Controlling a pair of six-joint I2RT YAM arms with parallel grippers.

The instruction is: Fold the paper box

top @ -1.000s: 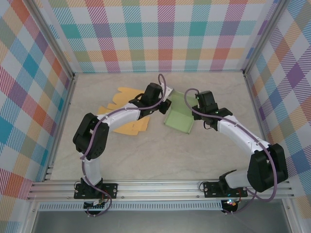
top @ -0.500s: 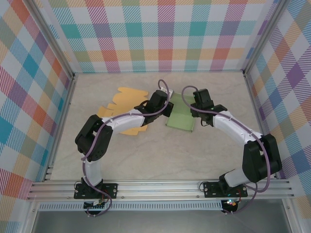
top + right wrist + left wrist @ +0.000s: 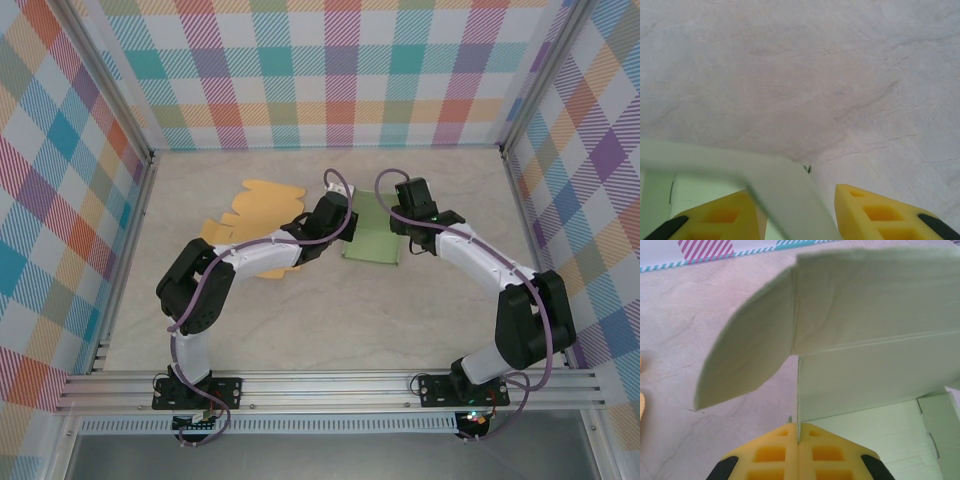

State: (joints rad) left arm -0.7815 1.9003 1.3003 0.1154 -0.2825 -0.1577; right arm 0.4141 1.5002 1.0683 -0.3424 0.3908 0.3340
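Paper box (image 3: 372,238): mid-table, toward the far edge, part folded. Nearer the left edge an orange card sheet (image 3: 262,205) lies flat, apart from the job. My left jaws are pinched together on the box's left wall, which stands upright with a rounded flap (image 3: 745,355) curling off beyond it. I judge that grip is the anchor that keeps the wall up. My right jaws stand apart at the box's right side. A pale flap (image 3: 785,200) runs between them unclamped, probably placed there to take or push it.
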